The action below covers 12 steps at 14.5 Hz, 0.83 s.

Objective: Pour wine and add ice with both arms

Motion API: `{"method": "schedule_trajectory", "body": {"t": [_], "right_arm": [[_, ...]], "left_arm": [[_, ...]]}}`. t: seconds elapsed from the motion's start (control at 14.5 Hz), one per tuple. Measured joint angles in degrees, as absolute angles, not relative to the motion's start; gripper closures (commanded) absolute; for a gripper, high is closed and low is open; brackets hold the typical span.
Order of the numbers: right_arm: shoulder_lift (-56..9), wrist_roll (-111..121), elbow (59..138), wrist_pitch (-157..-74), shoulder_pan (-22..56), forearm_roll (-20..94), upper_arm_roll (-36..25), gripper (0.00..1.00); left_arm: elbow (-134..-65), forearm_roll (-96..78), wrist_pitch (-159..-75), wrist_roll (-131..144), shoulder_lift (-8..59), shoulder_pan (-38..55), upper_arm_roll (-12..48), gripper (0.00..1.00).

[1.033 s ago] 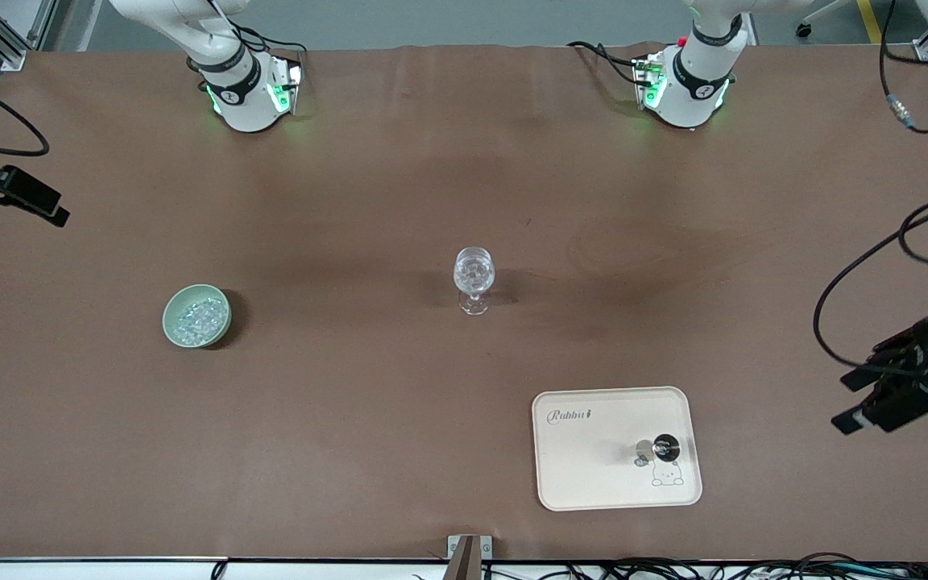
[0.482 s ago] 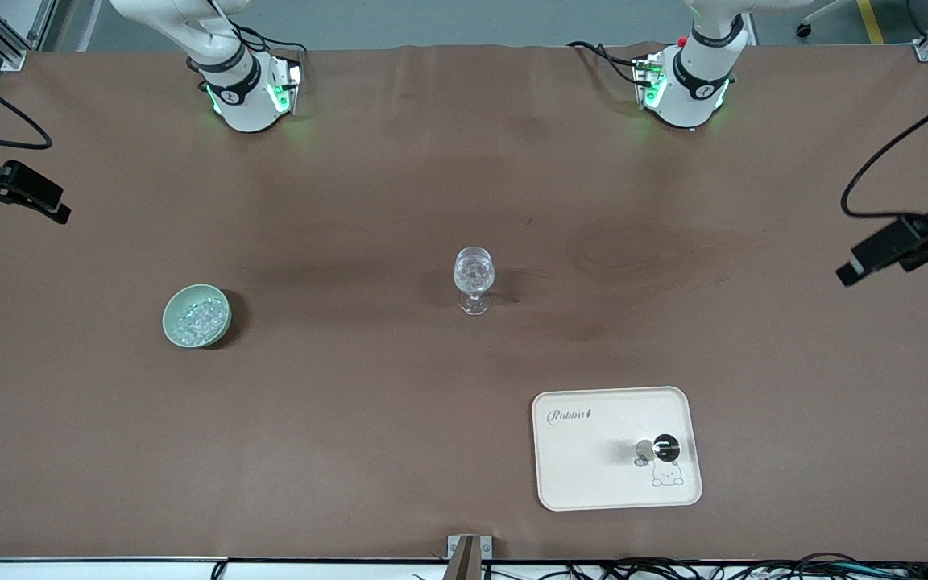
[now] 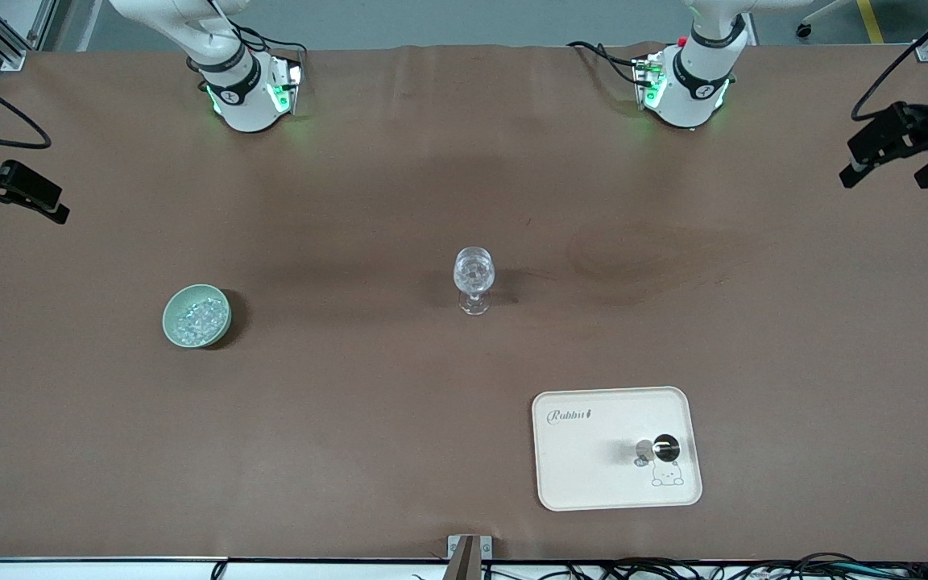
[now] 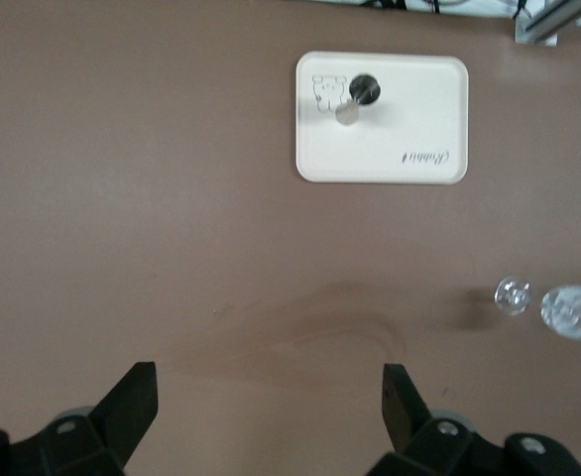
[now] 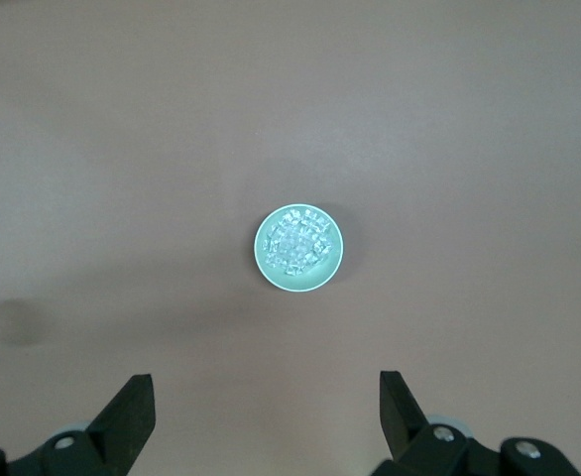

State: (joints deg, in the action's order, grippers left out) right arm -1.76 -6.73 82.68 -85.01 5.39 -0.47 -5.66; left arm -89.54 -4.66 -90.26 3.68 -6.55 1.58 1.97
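Observation:
The silver jigger (image 3: pixel 660 447) sits on a cream tray (image 3: pixel 593 459), nearer the front camera than the clear stemmed glass (image 3: pixel 474 274) at the table's middle. Ice chunks (image 3: pixel 198 316) fill a pale green bowl (image 3: pixel 174 330) toward the right arm's end. My left gripper (image 3: pixel 887 173) is open and empty, high over the table edge at the left arm's end. Its wrist view shows the left gripper (image 4: pixel 268 397), jigger (image 4: pixel 355 99), tray (image 4: pixel 419 109) and glass (image 4: pixel 571 308). My right gripper (image 3: pixel 25 209) is open and empty over the right arm's end. Its wrist view shows the right gripper (image 5: pixel 266 397), bowl (image 5: pixel 332 268) and ice (image 5: pixel 297 243).
A brown mat (image 3: pixel 351 451) covers the table. A small metal bracket (image 3: pixel 469 548) sits at the table edge nearest the front camera. Cables hang beside both grippers at the table's ends.
My left gripper has swung away from the front camera along the table's end, toward the bases' side. My right gripper has barely moved. Glass, bowl, tray and jigger stayed put.

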Motion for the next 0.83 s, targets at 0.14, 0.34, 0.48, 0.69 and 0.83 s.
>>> {"method": "schedule_trajectory", "body": {"t": [0.14,0.34,0.48,0.69,0.83], "right_arm": [[-1.80,-6.63,82.69,-85.12,4.64,-0.47,-5.71,0.00],[-1.82,-6.48,82.71,-85.12,4.32,-0.47,-5.69,0.00],[-1.82,-6.47,82.71,-85.12,4.32,-0.47,-5.60,0.00],[-1.82,-6.47,82.71,-85.12,4.35,-0.47,-5.52,0.00],[-1.82,-6.46,82.71,-85.12,4.35,-0.47,-5.49,0.00]], "left_arm": [[-89.47,-2.63,-90.13,2.15,-6.30,1.75,2.43,0.00],[-88.15,-0.45,-90.14,1.98,-4.33,1.90,4.75,0.00],[-87.62,-0.27,-90.14,2.05,-3.21,2.05,5.42,0.00],[-87.00,-0.33,-90.14,2.05,-2.33,2.05,5.34,0.00],[-86.14,-0.52,-89.67,2.06,-1.66,1.98,5.17,0.00]]}}
